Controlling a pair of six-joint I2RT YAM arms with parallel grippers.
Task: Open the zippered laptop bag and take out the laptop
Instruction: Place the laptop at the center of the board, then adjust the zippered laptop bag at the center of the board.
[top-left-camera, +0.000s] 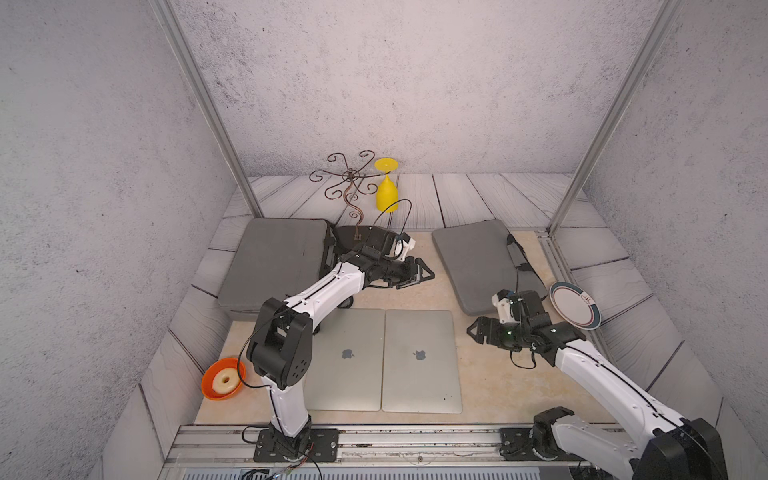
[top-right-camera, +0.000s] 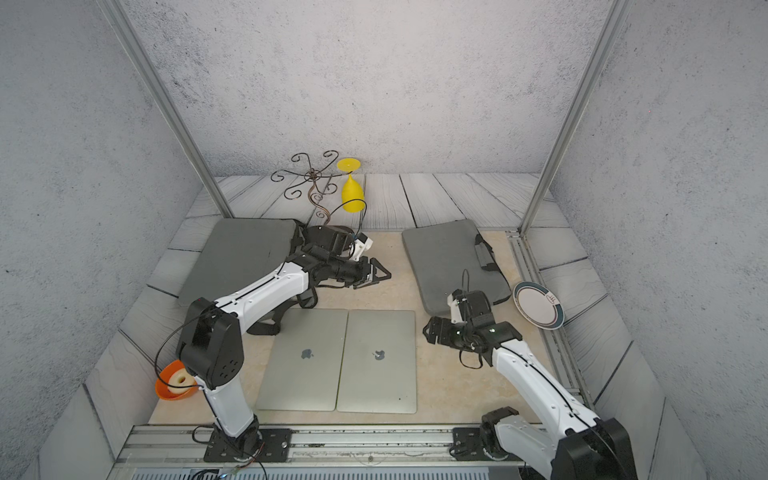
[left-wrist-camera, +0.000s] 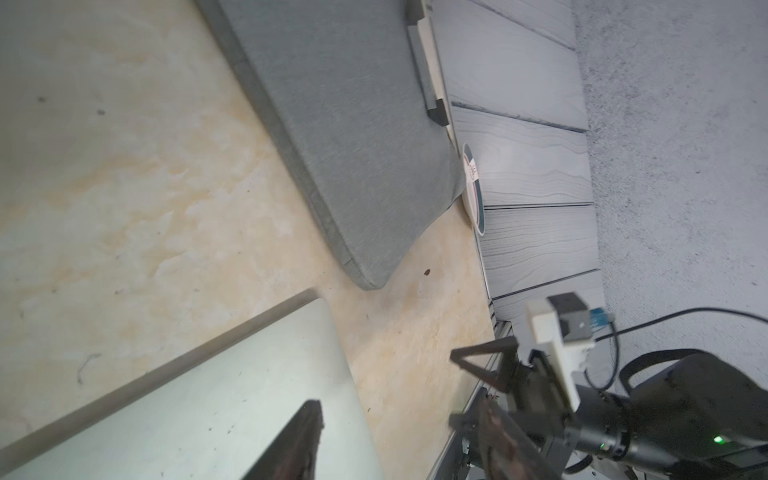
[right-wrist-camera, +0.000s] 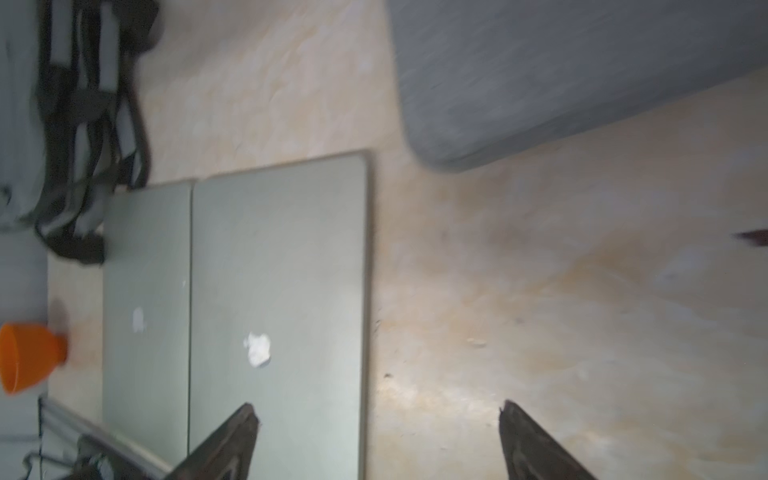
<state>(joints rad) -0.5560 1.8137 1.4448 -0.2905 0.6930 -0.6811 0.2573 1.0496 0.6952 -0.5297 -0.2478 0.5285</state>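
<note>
Two closed silver laptops lie side by side on the table, out of any bag: one (top-left-camera: 345, 361) to the left, one (top-left-camera: 419, 361) to the right. A grey laptop bag (top-left-camera: 274, 257) lies at the back left, and a second grey bag (top-left-camera: 478, 266) at the back right. My left gripper (top-left-camera: 422, 277) hovers between the two bags, open and empty. In the left wrist view its fingers (left-wrist-camera: 299, 440) stand apart over a laptop corner (left-wrist-camera: 228, 395). My right gripper (top-left-camera: 471, 330) is open beside the right laptop's far right corner. In the right wrist view the gripper (right-wrist-camera: 377, 409) straddles that laptop's edge (right-wrist-camera: 278, 270), holding nothing.
Black straps (top-left-camera: 332, 249) trail from the left bag under my left arm. A yellow goblet (top-left-camera: 386, 191) stands upside down beside a metal scroll stand (top-left-camera: 351, 178) at the back. A plate (top-left-camera: 575, 305) leans at the right edge. An orange bowl (top-left-camera: 222, 380) with a ring sits front left.
</note>
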